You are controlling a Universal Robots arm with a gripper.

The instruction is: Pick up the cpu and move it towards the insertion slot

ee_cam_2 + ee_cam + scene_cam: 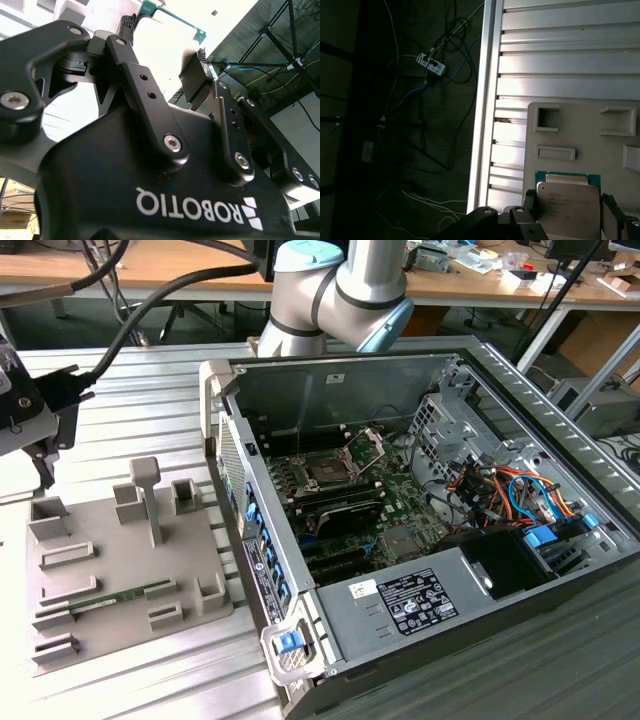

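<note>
The cpu [568,206] sits between the black fingers [529,207] of the gripper [567,212] in the first wrist view, silvery top facing the camera with a green edge showing, and the claw is clamped on its sides. It hangs well above the ribbed metal table [560,55]. In the second wrist view the gripper [165,40] pinches the same green-edged chip [172,17]. Well apart, inside the open computer case [420,530], the insertion slot [328,472] lies with its metal retaining plate [372,445] hinged up.
</note>
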